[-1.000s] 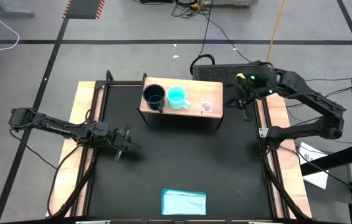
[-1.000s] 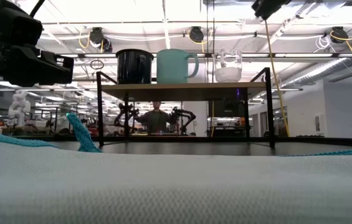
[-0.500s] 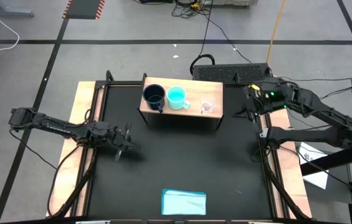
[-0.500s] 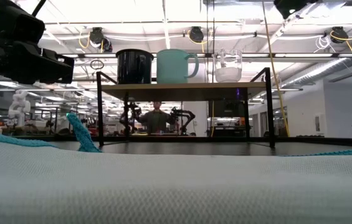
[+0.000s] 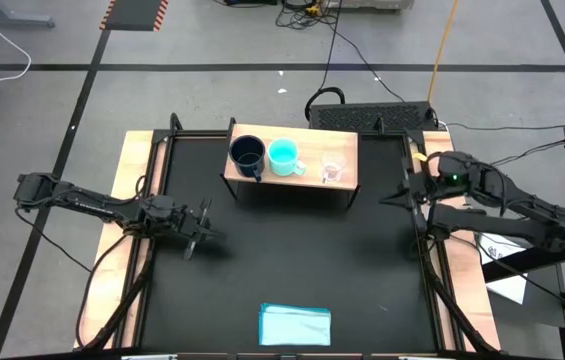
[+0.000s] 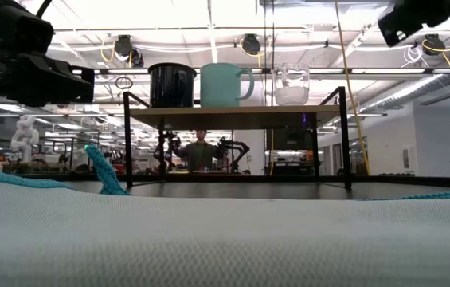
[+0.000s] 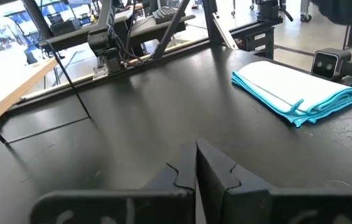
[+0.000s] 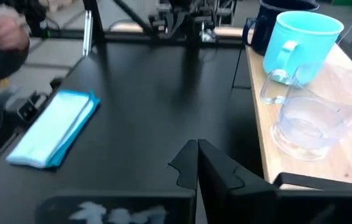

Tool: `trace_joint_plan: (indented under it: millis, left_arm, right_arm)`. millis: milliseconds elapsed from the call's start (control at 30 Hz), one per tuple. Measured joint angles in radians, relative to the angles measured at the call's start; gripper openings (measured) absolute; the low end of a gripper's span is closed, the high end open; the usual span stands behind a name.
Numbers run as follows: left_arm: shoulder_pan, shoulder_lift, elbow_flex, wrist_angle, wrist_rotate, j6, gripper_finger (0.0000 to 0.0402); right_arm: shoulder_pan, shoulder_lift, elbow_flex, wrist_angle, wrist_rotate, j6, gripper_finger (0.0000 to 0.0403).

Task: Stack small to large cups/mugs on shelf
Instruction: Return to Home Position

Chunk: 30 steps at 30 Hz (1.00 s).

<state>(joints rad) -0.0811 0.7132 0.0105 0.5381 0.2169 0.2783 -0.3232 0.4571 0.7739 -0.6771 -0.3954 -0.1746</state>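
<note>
Bright overhead lights and rows of workstations fill the hall behind the rig, and a person [image 6: 201, 151] sits far back, seen through the open space under the shelf. Nearer, the black tabletop [image 5: 292, 260] is edged with light wooden strips.

At the tabletop's far edge stands the shelf [image 5: 347, 140], a light wood top on a dark frame. All three cups sit on it in a row, upright and open ends up. Running from the left arm's side to the right arm's, they are:
- the dark navy mug [image 5: 247, 155], the largest
- the turquoise mug [image 5: 283, 157], just beside the navy one
- the clear glass cup [image 5: 332, 172], the smallest, a little apart near the shelf's front edge

None is nested inside another.

Both dark arms are clear of the shelf. The left arm reaches in from the left side, and its end effector [image 5: 202, 225] hangs over the left part of the tabletop, well apart from the cups. Its wrist view shows the two fingers [image 7: 216, 171] pressed together with nothing between them.

The right arm is folded over the right wooden strip. Its end effector [image 5: 394, 196] sits just off the shelf's right end, touching nothing, with its fingers [image 8: 216, 168] likewise closed on each other and empty. From table height it sits higher than the cups' rims.

A folded light blue cloth [image 5: 295, 325] lies flat at the near edge of the tabletop.
</note>
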Motion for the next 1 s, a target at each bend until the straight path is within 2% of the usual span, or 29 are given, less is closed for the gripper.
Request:
trace_joint_plan:
  millis: [367, 667, 867, 1000]
  left_arm:
    - [0.000, 0.000, 0.000, 0.000, -0.002, -0.025, 0.0024]
    - [0.000, 0.000, 0.000, 0.000, -0.007, -0.029, 0.0024]
    - [0.000, 0.000, 0.000, -0.001, -0.007, -0.030, 0.0024]
    - [0.000, 0.000, 0.000, -0.002, -0.007, -0.033, 0.0024]
  right_arm:
    - [0.056, -0.149, -0.245, 0.232, 0.000, 0.128, 0.0000]
    - [0.111, -0.167, -0.412, 0.542, 0.001, 0.276, 0.0000]
    - [0.152, -0.167, -0.533, 0.717, 0.006, 0.294, 0.0000]
    - [0.189, -0.167, -0.578, 0.752, 0.092, 0.282, 0.0000]
